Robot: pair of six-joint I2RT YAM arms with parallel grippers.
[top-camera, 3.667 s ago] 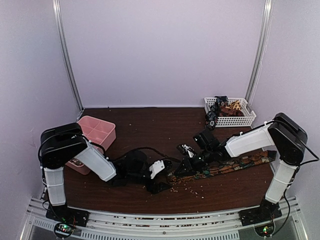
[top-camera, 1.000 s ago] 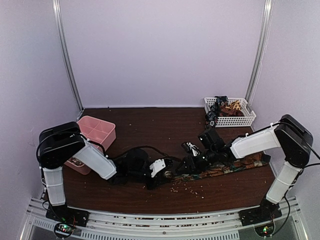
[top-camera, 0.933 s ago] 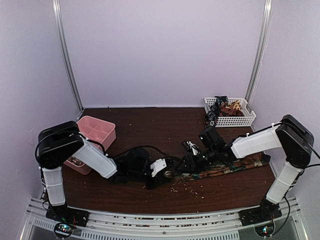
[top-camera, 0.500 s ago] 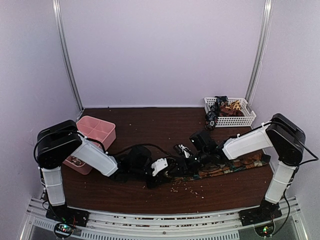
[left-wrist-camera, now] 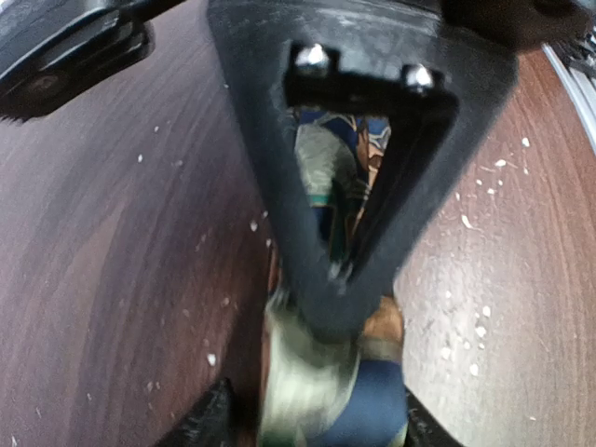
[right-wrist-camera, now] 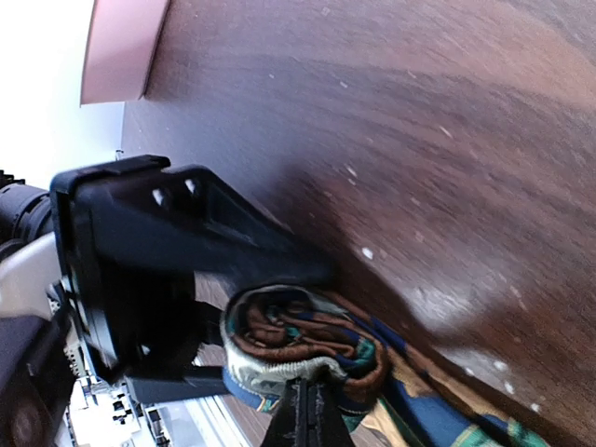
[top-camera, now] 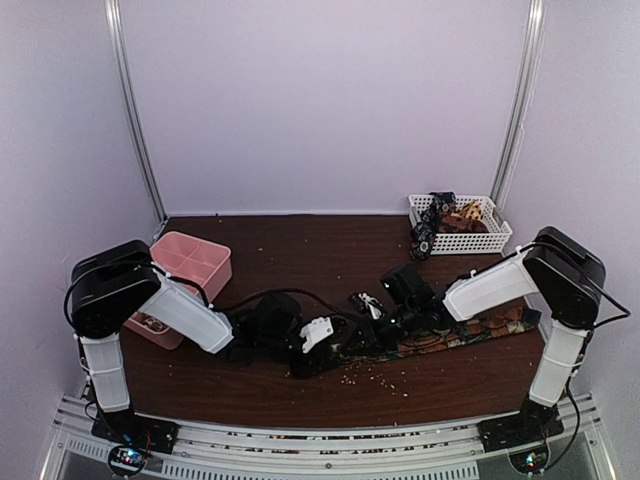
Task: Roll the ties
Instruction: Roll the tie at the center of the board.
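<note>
The left arm [top-camera: 190, 315] is lying low across the table [top-camera: 300, 250], reaching toward its middle. The right arm [top-camera: 490, 285] is bending down from the right to meet it. The left gripper [left-wrist-camera: 312, 424] is standing released, its fingers [left-wrist-camera: 216, 421] parted either side of the rolled end of the tie [right-wrist-camera: 298, 340]. The right gripper [right-wrist-camera: 303, 400] is clenched, tips together against that roll's edge; whether they are pinching fabric I cannot tell. The tie's flat remainder is trailing rightward along the table.
</note>
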